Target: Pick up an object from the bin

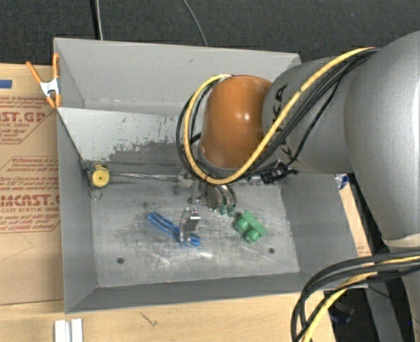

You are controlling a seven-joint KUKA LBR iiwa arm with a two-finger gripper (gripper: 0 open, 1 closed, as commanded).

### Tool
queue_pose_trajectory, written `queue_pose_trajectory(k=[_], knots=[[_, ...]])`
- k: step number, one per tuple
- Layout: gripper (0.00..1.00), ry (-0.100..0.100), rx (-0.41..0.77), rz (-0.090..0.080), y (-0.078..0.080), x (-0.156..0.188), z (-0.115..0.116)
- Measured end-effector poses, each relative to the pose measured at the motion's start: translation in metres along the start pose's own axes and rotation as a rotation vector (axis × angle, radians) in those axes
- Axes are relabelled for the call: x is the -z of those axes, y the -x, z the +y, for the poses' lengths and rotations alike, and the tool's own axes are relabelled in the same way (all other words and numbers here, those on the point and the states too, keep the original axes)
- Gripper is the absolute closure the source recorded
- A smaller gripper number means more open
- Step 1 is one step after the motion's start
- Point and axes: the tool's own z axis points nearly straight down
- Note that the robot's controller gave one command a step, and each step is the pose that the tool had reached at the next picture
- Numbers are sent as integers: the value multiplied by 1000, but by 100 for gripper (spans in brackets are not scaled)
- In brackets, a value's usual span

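Note:
My gripper [190,228] hangs low over the middle of the bin floor, under the orange wrist cover. Its tip stands at the right end of a small blue plastic thing [165,225], long and flat, that lies slantwise on the floor. Whether the tip touches the blue thing I cannot tell. A green plastic block [249,226] lies just to the right of the gripper, apart from it.
A yellow round-capped thing [99,177] sits at the left wall, with a thin metal rod [142,177] running right from it towards the gripper. The arm and its cables cover the bin's right rear part.

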Motion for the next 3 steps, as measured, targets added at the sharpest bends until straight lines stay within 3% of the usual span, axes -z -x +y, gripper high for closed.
queue_pose_trajectory(k=[1, 2, 3], knots=[[0, 2, 117, -14, -26, -65, -12], [100, 1, 117, -11, -25, -61, -12], [100, 0, 81, -10, -14, 102, -4]])
